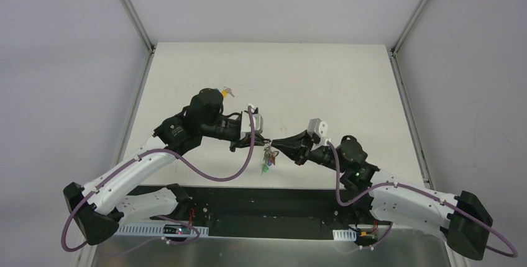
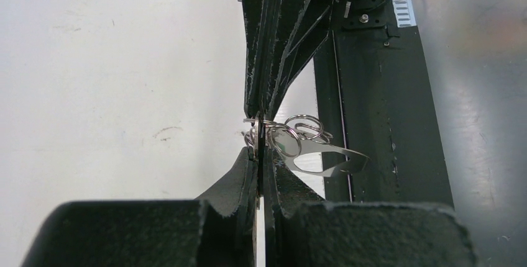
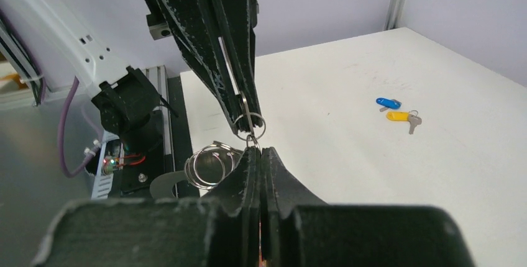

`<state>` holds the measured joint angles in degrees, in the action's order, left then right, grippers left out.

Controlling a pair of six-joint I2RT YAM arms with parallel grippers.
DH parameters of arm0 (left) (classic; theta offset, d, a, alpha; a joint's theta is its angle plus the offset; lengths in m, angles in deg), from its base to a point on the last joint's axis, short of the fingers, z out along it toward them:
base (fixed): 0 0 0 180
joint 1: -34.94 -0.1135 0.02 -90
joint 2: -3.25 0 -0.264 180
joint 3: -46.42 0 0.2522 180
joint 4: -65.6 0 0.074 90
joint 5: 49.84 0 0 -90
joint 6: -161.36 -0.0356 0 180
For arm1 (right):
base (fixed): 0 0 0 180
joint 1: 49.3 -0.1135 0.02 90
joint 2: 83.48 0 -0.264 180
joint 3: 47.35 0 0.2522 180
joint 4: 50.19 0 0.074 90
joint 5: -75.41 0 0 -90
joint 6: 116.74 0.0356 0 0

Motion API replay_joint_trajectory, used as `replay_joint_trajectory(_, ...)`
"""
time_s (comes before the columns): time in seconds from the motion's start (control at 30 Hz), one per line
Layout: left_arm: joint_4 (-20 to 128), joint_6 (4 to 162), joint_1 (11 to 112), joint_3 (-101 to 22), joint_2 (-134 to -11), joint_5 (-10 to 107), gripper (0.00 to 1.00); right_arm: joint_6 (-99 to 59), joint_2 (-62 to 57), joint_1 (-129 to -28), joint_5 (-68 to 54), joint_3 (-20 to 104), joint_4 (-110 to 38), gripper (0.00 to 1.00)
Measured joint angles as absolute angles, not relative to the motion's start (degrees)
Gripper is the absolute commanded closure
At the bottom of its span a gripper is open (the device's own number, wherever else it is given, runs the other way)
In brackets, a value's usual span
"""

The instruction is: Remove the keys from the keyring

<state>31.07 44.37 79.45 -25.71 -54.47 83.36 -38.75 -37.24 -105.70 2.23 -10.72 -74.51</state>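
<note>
Two grippers meet tip to tip high over the table (image 1: 323,87). The left gripper (image 1: 265,141) and right gripper (image 1: 274,143) each pinch the keyring (image 1: 268,154) tight, presumably bracing it so keys can slide off. Below it dangles a cluster of keys, count unclear. Farther off lie two loose ones: a blue key (image 3: 388,102) and a yellow key (image 3: 398,116).

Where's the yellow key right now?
In the right wrist view the yellow key lies on the white table beside the blue key; from above it peeks out behind the left arm.
</note>
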Motion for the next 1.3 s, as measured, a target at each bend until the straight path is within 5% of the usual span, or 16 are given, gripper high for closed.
replay_joint_trajectory(0.23,32.6,51.7,79.4,-25.7,-54.7,80.4,1.0,-27.8,-29.8,-105.8,-3.6,-20.1,-101.6,1.0)
replay_joint_trajectory(0.43,34.7,58.0,79.4,-25.6,-54.6,78.5,1.0,-26.7,-27.8,-105.7,-5.7,-21.4,-109.9,1.0)
replay_joint_trajectory(1.3,37.8,64.3,79.4,-21.9,-49.7,75.1,1.0,-24.0,-39.2,-105.8,-17.6,-19.4,-98.4,1.0)
